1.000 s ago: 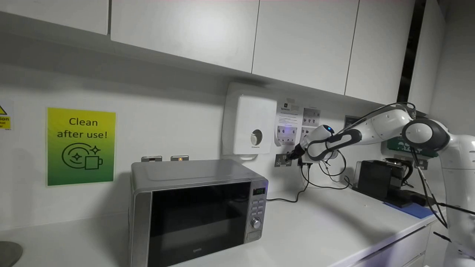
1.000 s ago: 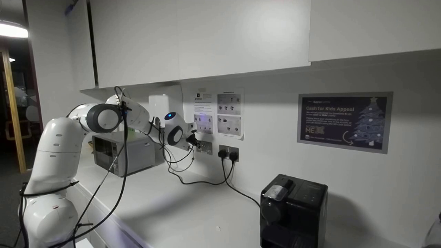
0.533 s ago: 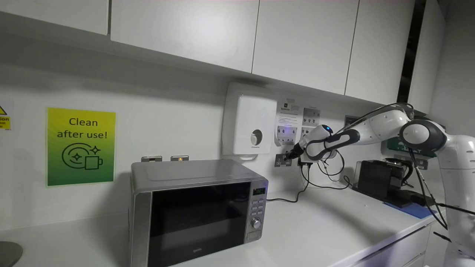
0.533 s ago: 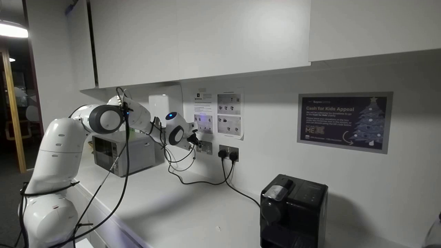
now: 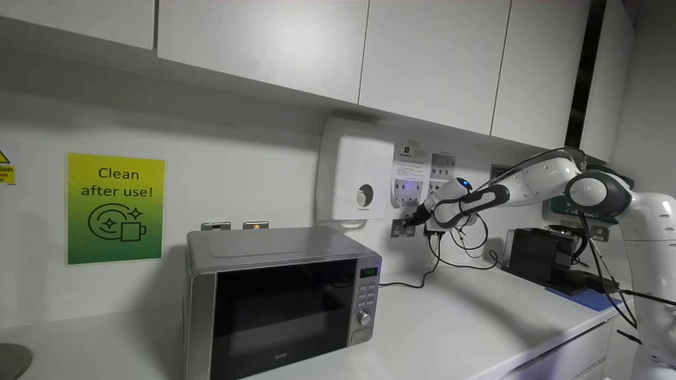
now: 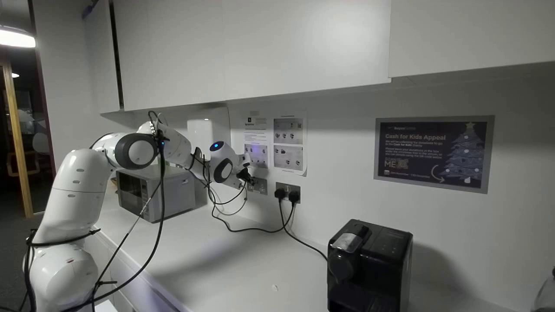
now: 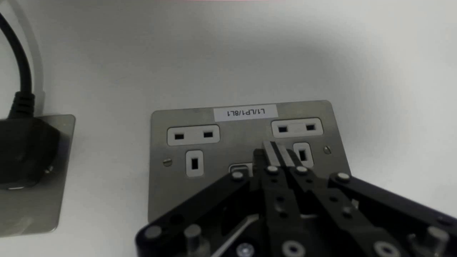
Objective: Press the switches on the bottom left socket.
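Straying too far toward the left of the wrist view, the end effector (image 7: 277,154) could knock the black plug (image 7: 28,153) in the neighbouring plate (image 7: 32,210); a wide sideways sweep would be the cause. Further right, the visible switch (image 7: 241,169) of the left socket (image 7: 239,139) shows just beside the fingertips (image 7: 271,155), so a slight slip might tip it by accident or spend the push on bare metal. Those tips are pressed together, a dark seam between them and nothing pinched, and they cover the spot where a second switch probably sits. Whether they touch anything cannot be told. Pushing blind could meet the wrong end of that switch; pushing too hard would load the arm (image 5: 552,179) against the wall (image 7: 89,71).

In an exterior view, a green-and-yellow notice (image 5: 115,208) hangs at the left; a silver microwave (image 5: 285,285) stands next, on the white desk (image 5: 449,316), and then comes a white dispenser (image 5: 354,163) on the wall. The socket is just past it, above the desk and below printed sheets (image 5: 411,166). Toward the right stands a dark coffee machine (image 5: 533,258), and pale cupboards (image 5: 433,58) overhang the whole run. Light falls unevenly over all of it.
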Robot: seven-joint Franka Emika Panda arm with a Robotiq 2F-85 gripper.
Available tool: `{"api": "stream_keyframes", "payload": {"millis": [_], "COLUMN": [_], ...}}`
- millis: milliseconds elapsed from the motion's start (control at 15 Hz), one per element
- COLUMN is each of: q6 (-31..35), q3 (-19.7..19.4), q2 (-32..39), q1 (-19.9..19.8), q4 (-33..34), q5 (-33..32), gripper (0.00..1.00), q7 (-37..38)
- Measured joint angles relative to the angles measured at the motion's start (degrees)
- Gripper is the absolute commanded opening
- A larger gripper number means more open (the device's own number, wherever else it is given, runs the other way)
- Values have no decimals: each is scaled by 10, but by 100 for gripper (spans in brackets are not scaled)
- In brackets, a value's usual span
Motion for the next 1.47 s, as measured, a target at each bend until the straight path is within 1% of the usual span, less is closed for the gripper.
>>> {"api": "stream_keyframes", "payload": {"millis": [733, 1467], "q6": [0, 0], "q3": [-4, -20], "q2": [12, 18], "q1": [1, 16], "q4": [10, 15], "q5": [0, 0], "gripper": [0, 0], "q7": [0, 4]}}
